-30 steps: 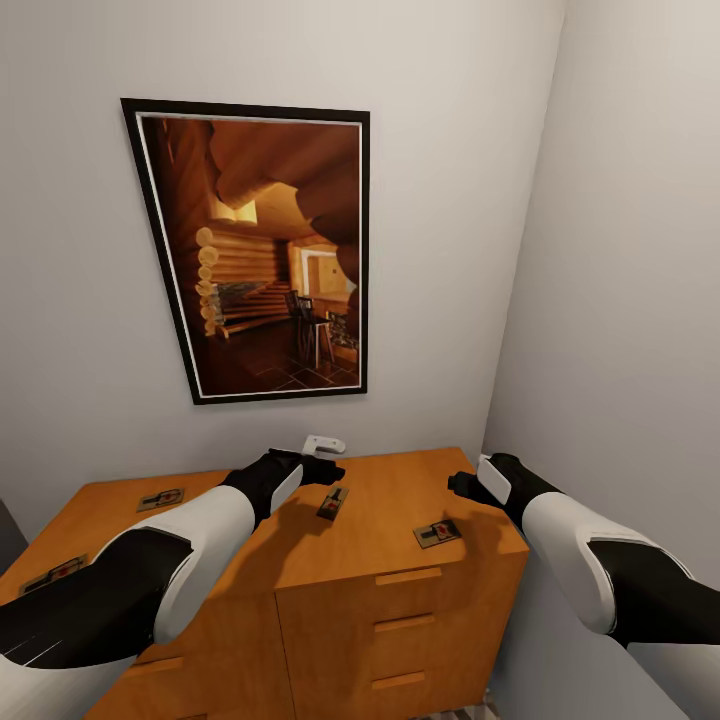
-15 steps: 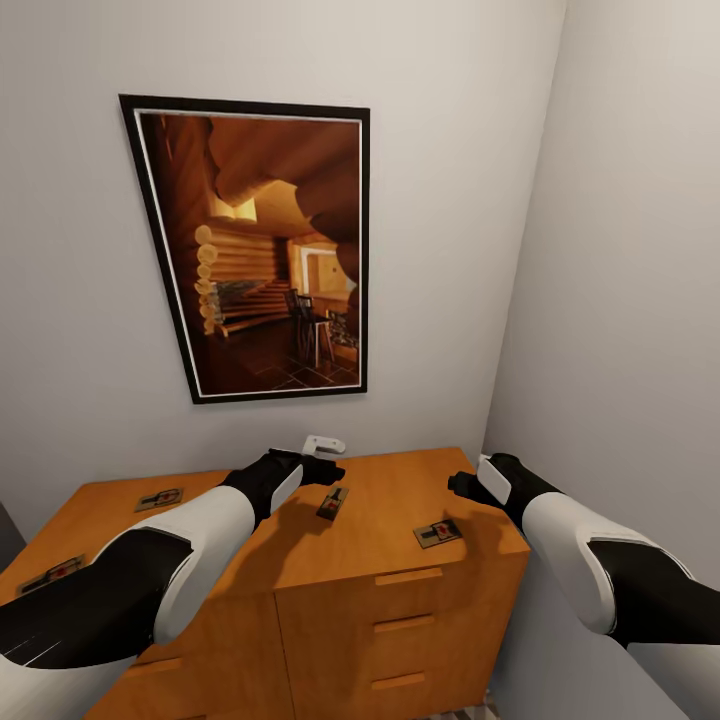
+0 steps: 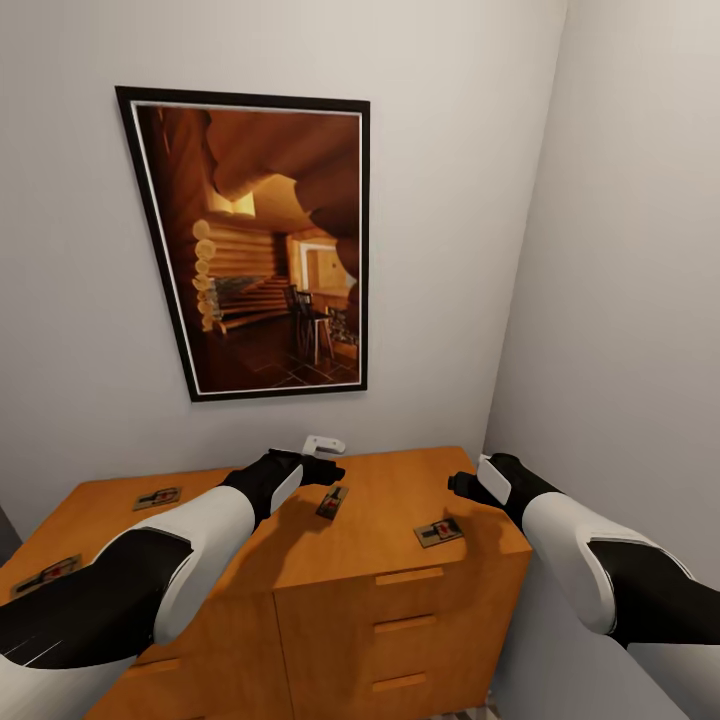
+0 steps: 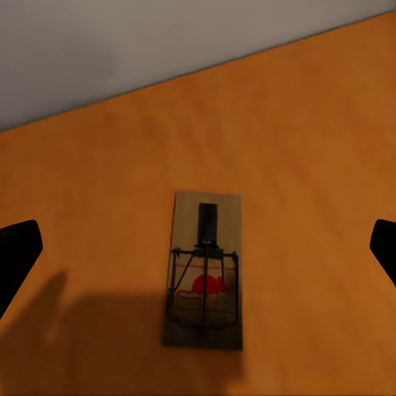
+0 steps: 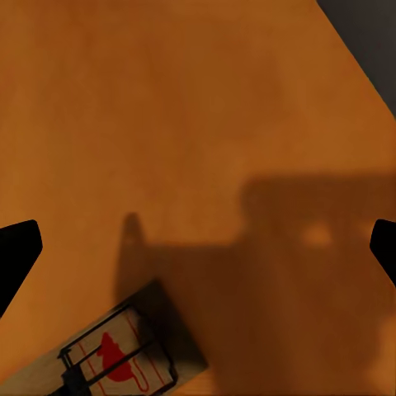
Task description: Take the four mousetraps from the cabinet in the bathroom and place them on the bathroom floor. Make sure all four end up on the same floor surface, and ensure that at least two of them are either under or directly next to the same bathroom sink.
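1. Lying flat on the cabinet (image 3: 400,560) top surface are four mousetraps (image 3: 333,502).
2. Left gripper (image 3: 322,468) hovers over the middle one (image 4: 204,272), fingers (image 4: 18,252) wide apart, empty.
3. Right gripper (image 3: 462,484) hovers near the right trap (image 5: 111,359), fingers (image 5: 16,247) spread, empty.

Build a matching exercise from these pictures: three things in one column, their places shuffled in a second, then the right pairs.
Things:
1. black-framed picture of a log cabin
2. tan wooden mousetrap with red mouse print
3. small white piece

Places:
A. flat on the orange-brown wooden cabinet, between the left gripper's spread fingertips
B. on the robot's own left gripper
C. hanging on the wall above the cabinet

Pairs: 1-C, 2-A, 3-B
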You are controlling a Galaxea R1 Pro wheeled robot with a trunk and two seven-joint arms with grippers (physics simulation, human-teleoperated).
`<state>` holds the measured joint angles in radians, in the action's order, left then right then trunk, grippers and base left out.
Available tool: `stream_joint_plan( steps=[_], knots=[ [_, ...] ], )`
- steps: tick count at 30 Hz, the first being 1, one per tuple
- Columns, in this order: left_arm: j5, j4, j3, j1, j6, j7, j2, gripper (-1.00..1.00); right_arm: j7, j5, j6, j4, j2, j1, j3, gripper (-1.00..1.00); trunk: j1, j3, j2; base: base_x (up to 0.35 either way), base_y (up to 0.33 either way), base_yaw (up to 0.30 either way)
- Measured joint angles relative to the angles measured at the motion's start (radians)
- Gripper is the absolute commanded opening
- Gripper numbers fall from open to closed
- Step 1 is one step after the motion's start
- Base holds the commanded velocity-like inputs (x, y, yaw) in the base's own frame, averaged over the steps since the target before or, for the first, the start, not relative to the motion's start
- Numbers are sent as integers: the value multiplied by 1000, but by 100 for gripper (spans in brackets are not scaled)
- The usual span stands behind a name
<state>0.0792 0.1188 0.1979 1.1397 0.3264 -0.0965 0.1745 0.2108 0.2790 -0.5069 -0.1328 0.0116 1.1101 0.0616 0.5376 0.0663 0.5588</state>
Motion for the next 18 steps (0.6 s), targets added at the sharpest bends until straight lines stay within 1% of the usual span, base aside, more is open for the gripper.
stream_joint_plan(
  steps=[18],
  knots=[
    [-1,0,-1,0,1,0,0,100,0,0,0,0,0,0,0,100,69,57,126,0,0,0]
  ],
)
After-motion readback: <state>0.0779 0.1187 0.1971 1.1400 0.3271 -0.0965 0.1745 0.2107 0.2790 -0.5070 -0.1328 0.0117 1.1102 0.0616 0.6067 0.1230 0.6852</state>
